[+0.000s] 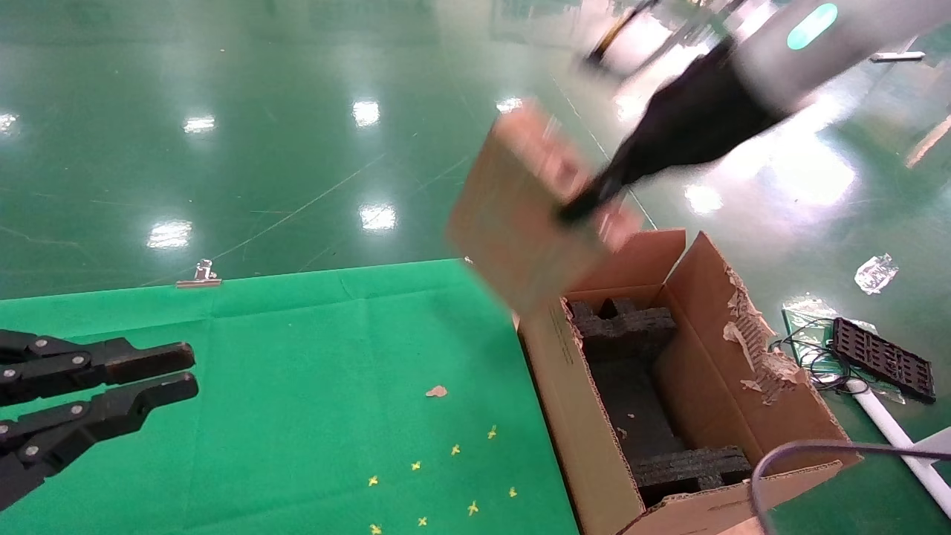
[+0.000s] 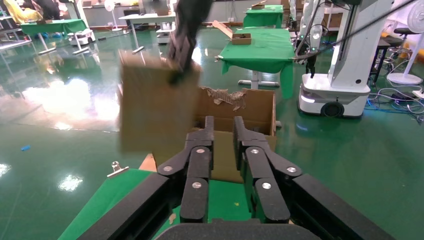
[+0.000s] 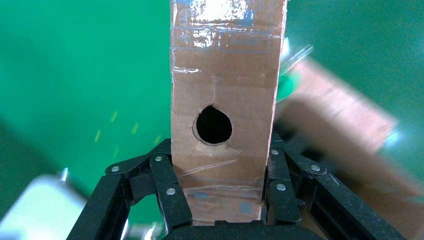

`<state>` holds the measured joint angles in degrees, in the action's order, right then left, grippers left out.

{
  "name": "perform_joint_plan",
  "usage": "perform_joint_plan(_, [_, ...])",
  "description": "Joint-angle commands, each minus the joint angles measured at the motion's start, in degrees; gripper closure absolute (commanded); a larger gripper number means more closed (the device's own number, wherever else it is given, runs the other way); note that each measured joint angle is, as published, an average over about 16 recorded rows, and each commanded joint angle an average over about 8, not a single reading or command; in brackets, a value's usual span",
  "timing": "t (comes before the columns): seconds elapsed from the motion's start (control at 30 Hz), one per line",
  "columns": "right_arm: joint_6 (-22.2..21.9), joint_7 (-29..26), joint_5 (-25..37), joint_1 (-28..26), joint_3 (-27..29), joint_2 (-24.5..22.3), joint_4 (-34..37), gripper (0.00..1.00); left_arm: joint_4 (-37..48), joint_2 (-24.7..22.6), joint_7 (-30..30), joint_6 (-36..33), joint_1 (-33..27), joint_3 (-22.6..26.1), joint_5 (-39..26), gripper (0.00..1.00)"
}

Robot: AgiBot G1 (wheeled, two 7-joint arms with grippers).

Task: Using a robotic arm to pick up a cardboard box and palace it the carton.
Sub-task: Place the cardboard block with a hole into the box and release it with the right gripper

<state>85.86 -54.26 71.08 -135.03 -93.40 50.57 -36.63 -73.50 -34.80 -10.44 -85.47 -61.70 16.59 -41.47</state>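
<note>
My right gripper (image 1: 594,199) is shut on the cardboard box (image 1: 520,215), a slim brown taped box held tilted in the air over the far end of the carton (image 1: 587,423). In the right wrist view the fingers (image 3: 167,182) clamp the box's narrow edge (image 3: 225,65) just below its round hole. The carton stands open beside the green table, with a torn flap (image 1: 750,334) and black foam inserts (image 1: 624,327). My left gripper (image 1: 186,371) is parked high at the left over the green cloth, slightly open and empty. It also shows in the left wrist view (image 2: 222,125), facing the held box (image 2: 155,110) and the carton (image 2: 255,107).
The green cloth table (image 1: 297,357) carries small yellow marks, a cardboard scrap (image 1: 436,391) and a binder clip (image 1: 199,275) at its far edge. On the floor right of the carton lie a black tray (image 1: 883,358), cables and crumpled plastic (image 1: 875,272). Another robot base (image 2: 330,95) stands beyond.
</note>
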Motion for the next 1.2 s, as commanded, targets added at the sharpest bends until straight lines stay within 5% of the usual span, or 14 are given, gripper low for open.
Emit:
perform_joint_plan(0.03, [-0.3,2.1,0.0,-2.9,1.0,-1.6,2.1,1.0,0.0,0.0,0.0,0.0,0.0,0.0,0.0,1.0])
perform_joint_plan(0.27, [1.2,4.4,4.2,-6.3,-0.6,-4.8,10.2,1.0,0.0,0.0,0.0,0.0,0.0,0.0,0.0,0.95])
perform_joint_plan(0.53, [2.6,4.0,6.7,-1.4,-3.4,-7.1,17.7,1.0,0.0,0.0,0.0,0.0,0.0,0.1,0.0,0.0])
perform_joint_plan(1.2, [-1.7,1.3,8.5,11.9,-5.9,-4.0,30.0,1.0,0.0,0.1,0.1,0.1,0.0,0.1,0.1,0.0])
